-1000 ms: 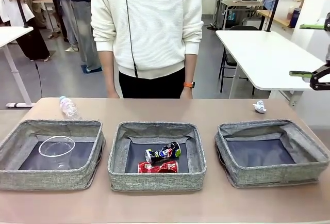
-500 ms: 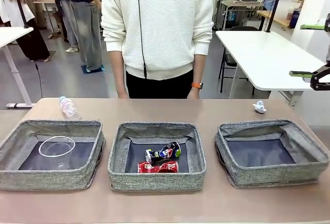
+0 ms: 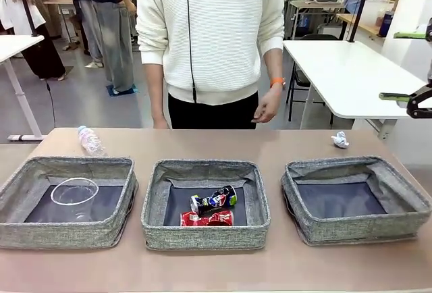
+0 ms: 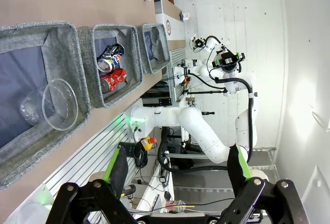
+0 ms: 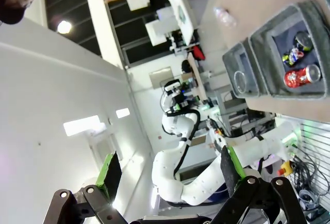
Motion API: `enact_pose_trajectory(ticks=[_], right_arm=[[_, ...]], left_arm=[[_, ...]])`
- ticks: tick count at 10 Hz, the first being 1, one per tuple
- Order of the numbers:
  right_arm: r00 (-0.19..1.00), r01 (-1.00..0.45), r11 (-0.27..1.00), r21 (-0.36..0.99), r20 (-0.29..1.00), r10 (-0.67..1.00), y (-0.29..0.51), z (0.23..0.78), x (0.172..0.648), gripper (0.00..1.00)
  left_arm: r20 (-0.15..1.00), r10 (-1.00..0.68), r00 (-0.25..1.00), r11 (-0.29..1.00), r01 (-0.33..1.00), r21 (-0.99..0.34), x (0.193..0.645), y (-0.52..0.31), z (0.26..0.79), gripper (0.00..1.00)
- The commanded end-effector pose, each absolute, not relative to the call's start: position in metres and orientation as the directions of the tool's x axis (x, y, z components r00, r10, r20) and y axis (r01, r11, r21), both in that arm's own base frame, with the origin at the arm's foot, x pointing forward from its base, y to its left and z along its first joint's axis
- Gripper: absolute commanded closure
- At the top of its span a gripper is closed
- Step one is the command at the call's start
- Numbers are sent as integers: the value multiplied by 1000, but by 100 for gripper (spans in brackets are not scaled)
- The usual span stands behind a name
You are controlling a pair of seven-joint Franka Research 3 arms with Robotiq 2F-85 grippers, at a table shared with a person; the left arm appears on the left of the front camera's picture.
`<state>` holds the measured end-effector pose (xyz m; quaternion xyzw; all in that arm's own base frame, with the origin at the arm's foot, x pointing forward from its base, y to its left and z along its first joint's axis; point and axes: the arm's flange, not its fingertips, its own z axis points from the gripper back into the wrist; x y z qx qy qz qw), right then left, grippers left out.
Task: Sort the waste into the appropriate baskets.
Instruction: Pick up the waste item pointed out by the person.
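between picks, by the look of it: sorting partly done, nothing in either tool. left gripper (image 4: 177, 166) spread wide, green pads (image 4: 111, 170) well apart, only air between them, touching nothing. right gripper (image 3: 388, 65) likewise splayed to the full, poised high above the table (image 3: 270, 144), empty. already binned: cup (image 3: 74, 191) in the left basket (image 3: 61, 232), dark can (image 3: 214, 199) and red can (image 3: 206, 218) touching each other in the middle basket (image 3: 202, 235), all far out ahead of the left gripper's fingers. right basket (image 3: 351, 229) with nothing in it, below the right gripper and inward of it. left to sort: paper ball (image 3: 340, 140) on the table just past that basket's far wall, the nearest loose piece to the right gripper, below it and slightly inward; bottle (image 3: 89, 140) on its side past the left basket's far corner, on the left gripper's side, well apart from the right one. person's hand (image 3: 268, 109) hanging beyond the table's far edge, clear of both pieces. next move probably a descent of the right gripper onto the paper ball: calls for jaws wide, centred over the ball, then a gentle close on soft crumpled paper and a short carry back to the right basket, taken as the paper bin with plastic and metal already in the other two. bottle likely for the left gripper, pinched across its body, to join the cup.
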<state>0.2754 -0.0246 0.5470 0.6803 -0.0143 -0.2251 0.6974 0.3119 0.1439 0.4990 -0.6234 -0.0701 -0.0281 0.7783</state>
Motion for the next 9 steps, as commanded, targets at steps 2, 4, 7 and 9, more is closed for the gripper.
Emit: enact_pose_trajectory(ticks=[2,4,7,9], right_arm=[[902,284,-36,958,-280,-329,-24,547,276,0],[902,284,-36,958,-280,-329,-24,547,276,0],[902,284,-36,958,-280,-329,-24,547,276,0],[902,284,-36,958,-280,-329,-24,547,276,0]], left_arm=[[149,35,988,226,137,-964,309,144,499,0],[149,35,988,226,137,-964,309,144,499,0],[149,35,988,226,137,-964,309,144,499,0],[149,35,988,226,137,-964,309,144,499,0]])
